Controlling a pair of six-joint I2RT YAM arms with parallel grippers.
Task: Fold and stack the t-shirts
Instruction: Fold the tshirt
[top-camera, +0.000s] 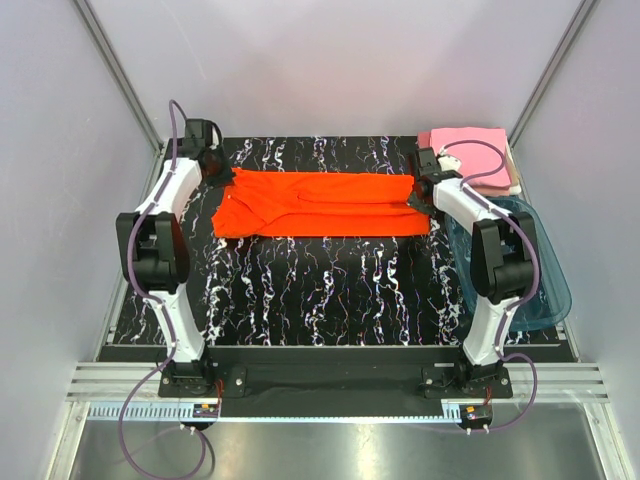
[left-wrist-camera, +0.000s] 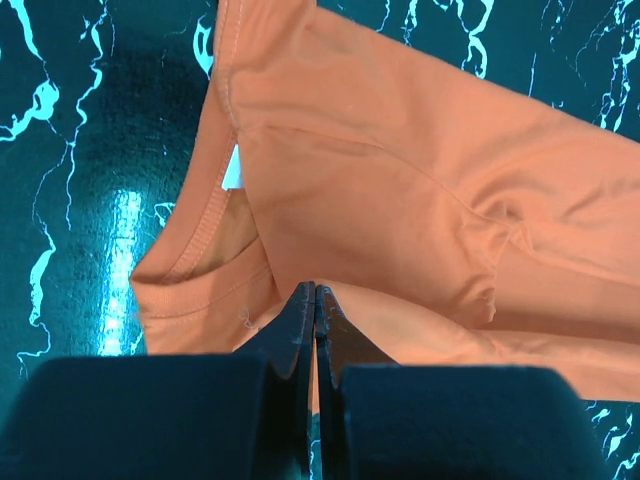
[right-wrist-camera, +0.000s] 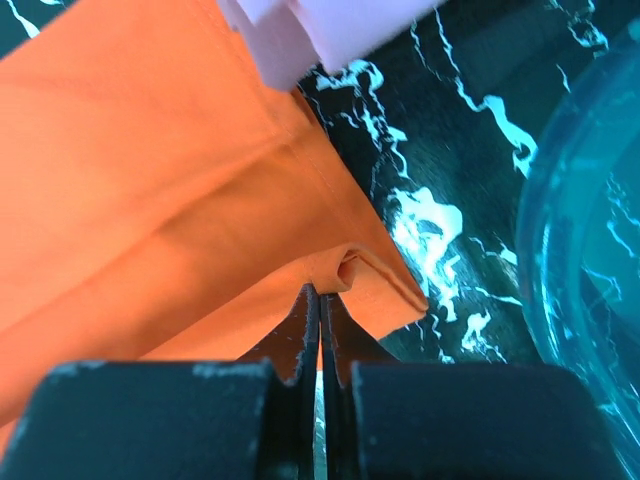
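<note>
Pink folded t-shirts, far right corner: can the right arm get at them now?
Probably not yet: the right gripper is shut on the orange t-shirt. The pink stack lies just beyond it, nothing between; once freed, likely yes.

How much of the orange-red t-shirt (left-wrist-camera: 400, 180) is pinched between the closed left fingers (left-wrist-camera: 297, 325) is hidden by the fingers themselves. The cloth runs out of frame above them and to their right. Ahead of the right fingers (right-wrist-camera: 303, 330), the pink t-shirts (right-wrist-camera: 320, 30) are a blur cut by the top edge. The teal tub (right-wrist-camera: 590, 220) to their right is cropped. In the top view, both pairs of fingers are too small to make out.
</note>
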